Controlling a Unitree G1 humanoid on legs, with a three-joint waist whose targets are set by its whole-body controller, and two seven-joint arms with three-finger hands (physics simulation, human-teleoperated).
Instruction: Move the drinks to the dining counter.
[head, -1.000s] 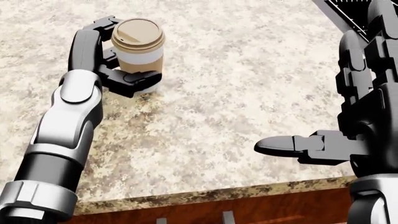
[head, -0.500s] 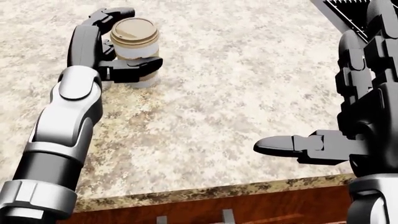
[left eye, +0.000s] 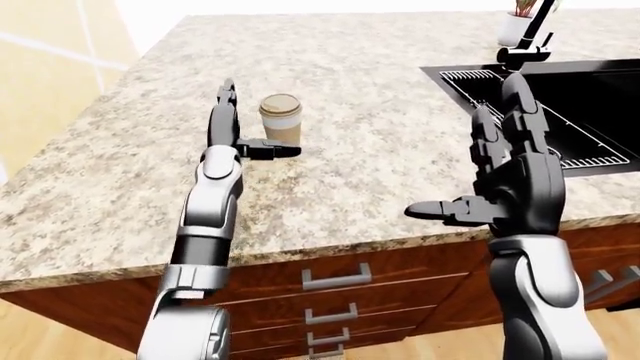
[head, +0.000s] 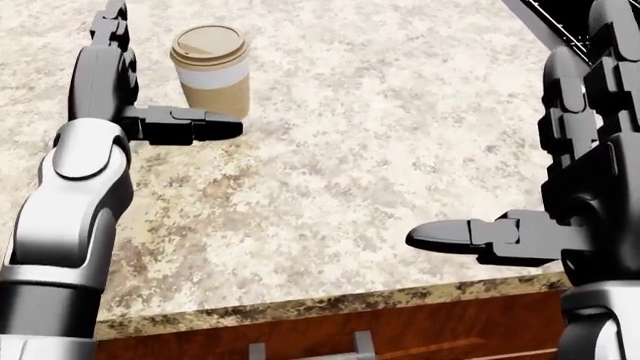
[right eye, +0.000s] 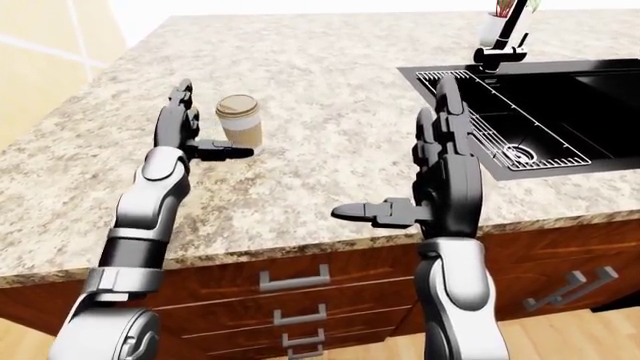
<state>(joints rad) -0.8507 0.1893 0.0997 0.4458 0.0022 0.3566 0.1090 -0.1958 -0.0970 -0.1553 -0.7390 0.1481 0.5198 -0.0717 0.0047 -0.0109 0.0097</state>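
A tan paper coffee cup (head: 212, 71) with a brown lid and white sleeve stands upright on the speckled granite counter (head: 340, 165). My left hand (head: 150, 75) is open just to the cup's left, fingers pointing up and thumb lying along the counter below the cup, apart from it. It also shows in the left-eye view (left eye: 245, 127) beside the cup (left eye: 281, 118). My right hand (head: 540, 187) is open and empty at the right, fingers up and thumb pointing left, above the counter's near edge.
A black sink (left eye: 590, 105) with a dark drain rack lies at the right of the counter, with a faucet (left eye: 525, 37) and a white pot behind it. Wooden drawers with metal handles (left eye: 335, 279) run below the counter edge.
My left hand has opened and drawn off to the left of the cup, which now stands free on the counter. The right hand has not moved.
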